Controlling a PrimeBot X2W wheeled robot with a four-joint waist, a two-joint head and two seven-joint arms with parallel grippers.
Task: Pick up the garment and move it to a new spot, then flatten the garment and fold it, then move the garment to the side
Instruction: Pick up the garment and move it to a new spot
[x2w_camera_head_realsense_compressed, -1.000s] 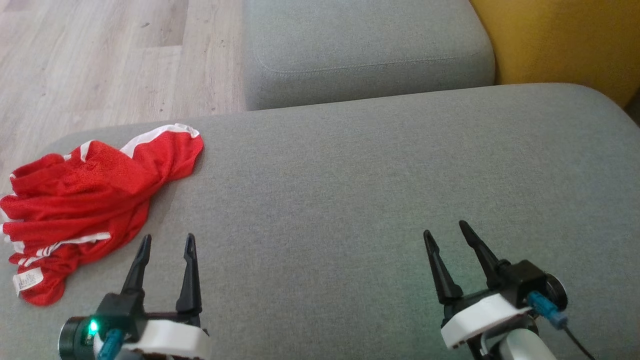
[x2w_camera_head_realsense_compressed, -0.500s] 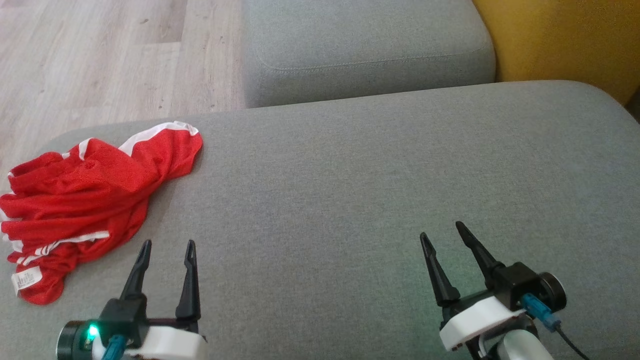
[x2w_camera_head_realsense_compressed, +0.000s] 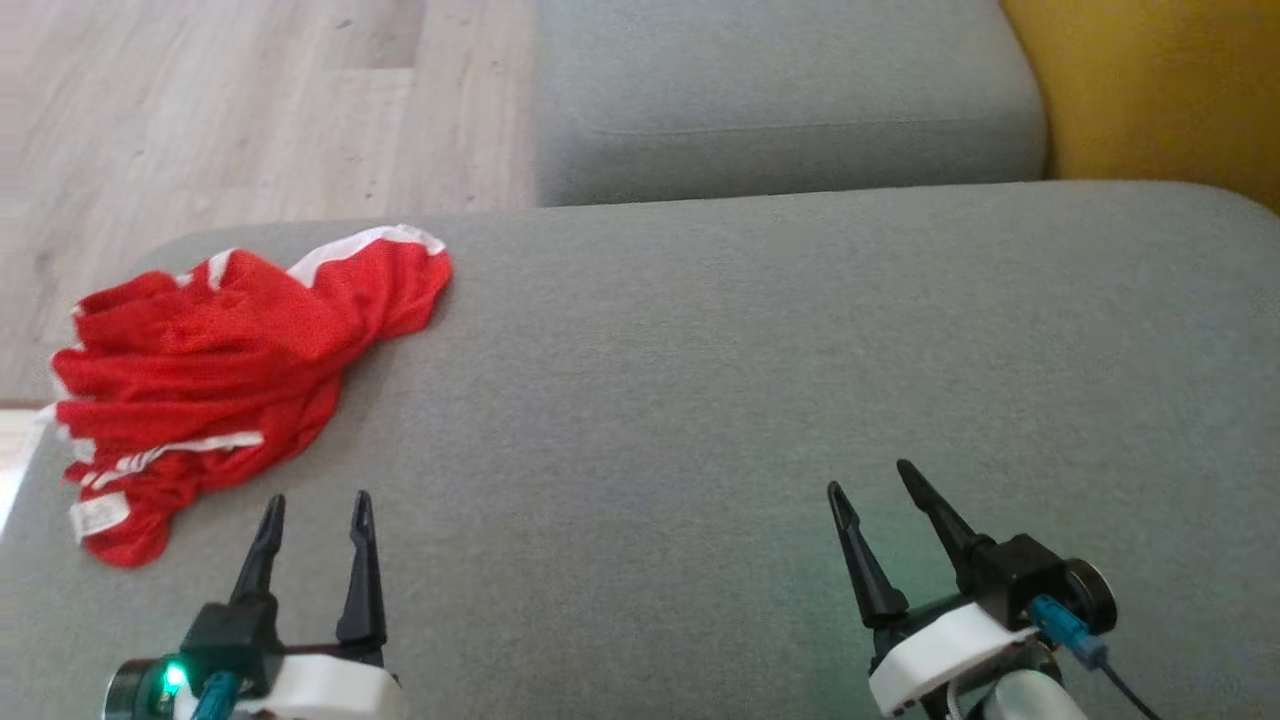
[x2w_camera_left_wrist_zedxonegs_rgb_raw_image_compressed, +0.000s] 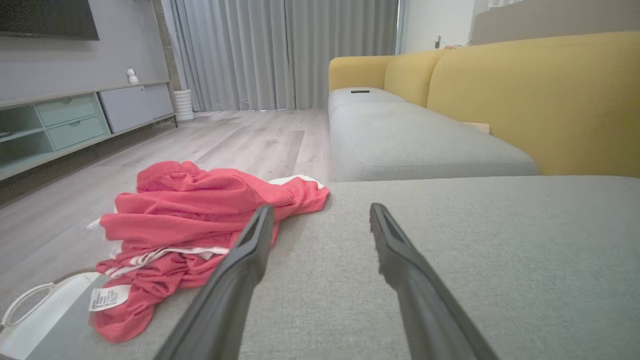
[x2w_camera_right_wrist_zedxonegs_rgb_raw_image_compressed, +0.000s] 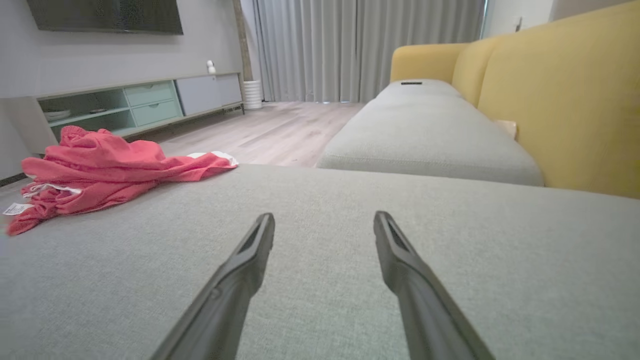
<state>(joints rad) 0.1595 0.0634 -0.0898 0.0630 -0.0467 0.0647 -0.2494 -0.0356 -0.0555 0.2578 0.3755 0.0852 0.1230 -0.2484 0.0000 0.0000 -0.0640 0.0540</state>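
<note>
Red garment (x2w_camera_head_realsense_compressed: 235, 360) lies crumpled at the left of the head frame, on the grey cushion (x2w_camera_head_realsense_compressed: 700, 380) by its left edge. Left gripper (x2w_camera_head_realsense_compressed: 317, 498) is lower left, jaws spread, empty, near the cloth. Right gripper (x2w_camera_head_realsense_compressed: 870, 476) is lower right, jaws spread, empty, well apart from it.
</note>
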